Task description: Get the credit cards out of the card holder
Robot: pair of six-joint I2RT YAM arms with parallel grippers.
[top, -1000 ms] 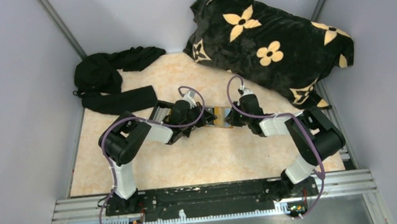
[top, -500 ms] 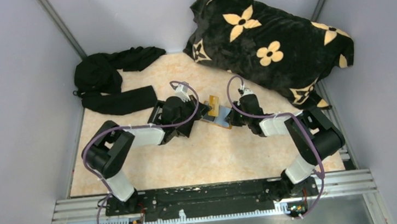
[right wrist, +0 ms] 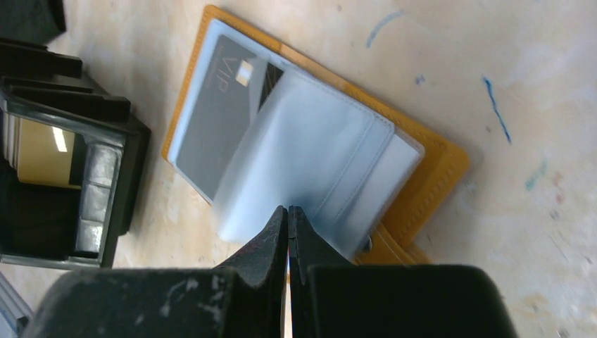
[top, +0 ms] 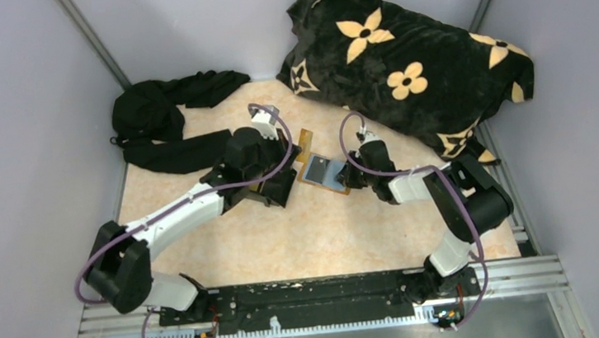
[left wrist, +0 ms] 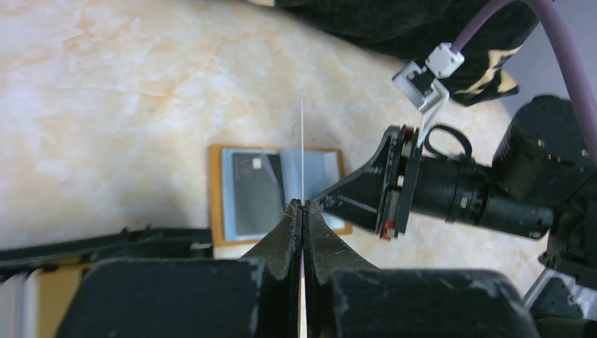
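— Well, what do the left fingers have?
— The left gripper point(left wrist: 303, 205) has its jaws pressed together on a credit card point(left wrist: 302, 148). The card stands edge-on to the wrist camera, a thin pale line rising from the tips above the open holder.
— And the right?
— The right gripper point(right wrist: 288, 210) is closed too, its tips meeting at the edge of a clear plastic leaf of the card holder point(right wrist: 429, 176). Whether the leaf is nipped between them or only pressed on, I cannot tell.
— Where is the holder?
— It lies open and flat on the marbled table point(left wrist: 105, 105), between the two grippers. A grey card point(right wrist: 218, 120) marked VIP sits in one of its clear sleeves.
— Anything nearby?
— A black box point(right wrist: 112, 176) stands just beside the holder on the left arm's side, under that arm's wrist. Farther back, a flowered blanket point(top: 410, 59) is heaped at the right and a black garment point(top: 167, 119) lies at the left.
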